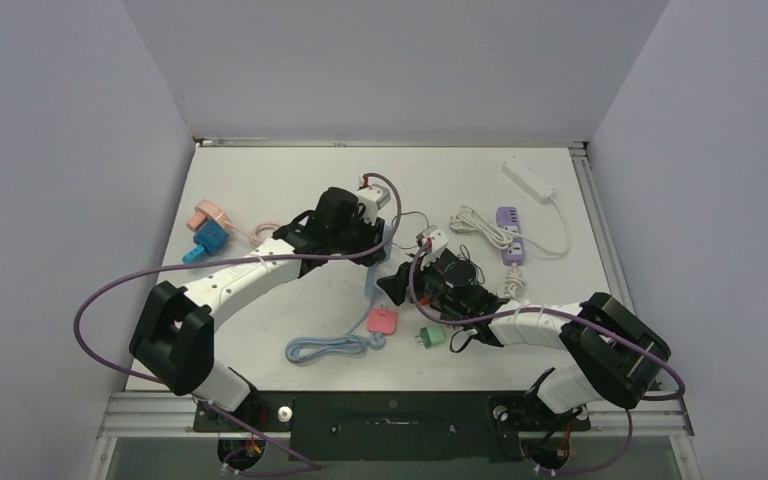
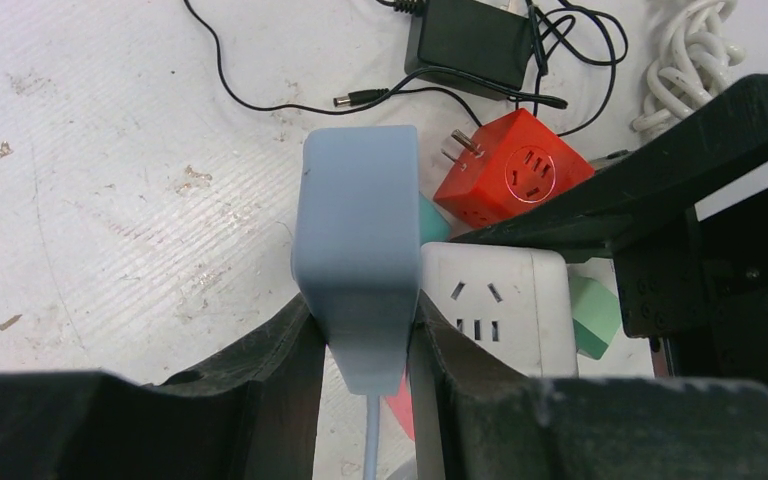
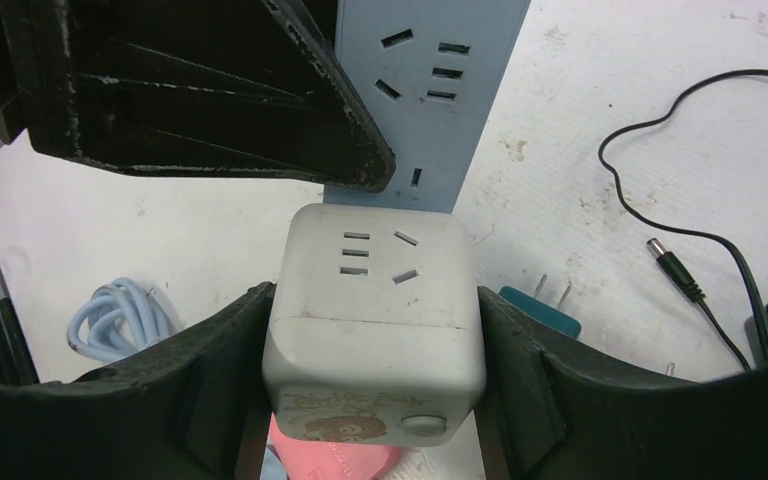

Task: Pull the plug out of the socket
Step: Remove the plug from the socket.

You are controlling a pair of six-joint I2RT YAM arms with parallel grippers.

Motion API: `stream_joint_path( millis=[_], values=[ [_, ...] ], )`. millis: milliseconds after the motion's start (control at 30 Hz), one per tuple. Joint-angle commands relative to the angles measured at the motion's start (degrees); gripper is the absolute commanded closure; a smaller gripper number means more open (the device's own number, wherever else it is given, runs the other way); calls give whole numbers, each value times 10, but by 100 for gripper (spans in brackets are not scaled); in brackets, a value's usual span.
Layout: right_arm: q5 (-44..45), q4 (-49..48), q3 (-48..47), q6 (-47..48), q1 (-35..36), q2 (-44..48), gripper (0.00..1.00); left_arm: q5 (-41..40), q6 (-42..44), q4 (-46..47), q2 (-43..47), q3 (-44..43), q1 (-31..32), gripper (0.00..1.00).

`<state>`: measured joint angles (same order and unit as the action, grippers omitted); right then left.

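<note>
The socket is a light blue power strip point(image 2: 358, 240), stood on its edge, with my left gripper point(image 2: 362, 320) shut on the end away from its cable. The plug is a white cube adapter point(image 3: 375, 300) with a cartoon print and a button on its near face. My right gripper point(image 3: 375, 310) is shut on its two sides. The cube point(image 2: 495, 300) sits flush against the outlet face of the strip point(image 3: 430, 90); no prongs show between them. In the top view both grippers meet mid-table, left point(image 1: 375, 240) and right point(image 1: 400, 282), around the strip point(image 1: 373, 270).
A red cube adapter point(image 2: 515, 170), a black power brick point(image 2: 470, 45) with thin cable, a teal two-prong plug point(image 3: 540, 310) and a green plug point(image 1: 432, 336) lie close by. A pink plug point(image 1: 382, 320) and coiled blue cable point(image 1: 325, 347) lie in front; purple point(image 1: 511, 235) and white point(image 1: 528, 180) strips at back right.
</note>
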<state>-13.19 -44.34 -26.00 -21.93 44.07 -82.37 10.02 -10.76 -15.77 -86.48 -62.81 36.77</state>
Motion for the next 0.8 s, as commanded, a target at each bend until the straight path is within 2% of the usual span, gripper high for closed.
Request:
stream_joint_path(
  millis=[0, 200, 267, 367, 467, 600, 767],
  values=[
    [46, 12, -16, 40, 25, 31, 95, -150, 2, -9, -22, -37, -13, 100],
    [27, 6, -20, 29, 26, 22, 95, -134, 13, 1, -19, -34, -8, 100],
    [20, 3, -17, 27, 24, 26, 95, -92, 21, 12, -14, -31, -11, 100],
    [-2, -8, -12, 20, 14, 29, 95, 21, 35, 25, -10, -32, -26, 100],
    [-53, -43, -1, -4, -15, 27, 95, 93, 55, 24, -2, -37, -35, 100],
    [-150, -112, 15, -53, -66, 15, 95, 156, 91, 5, 11, -42, -37, 100],
    [-160, -118, 17, -56, -74, 13, 95, 176, 101, -1, 24, -40, -39, 100]
  ],
)
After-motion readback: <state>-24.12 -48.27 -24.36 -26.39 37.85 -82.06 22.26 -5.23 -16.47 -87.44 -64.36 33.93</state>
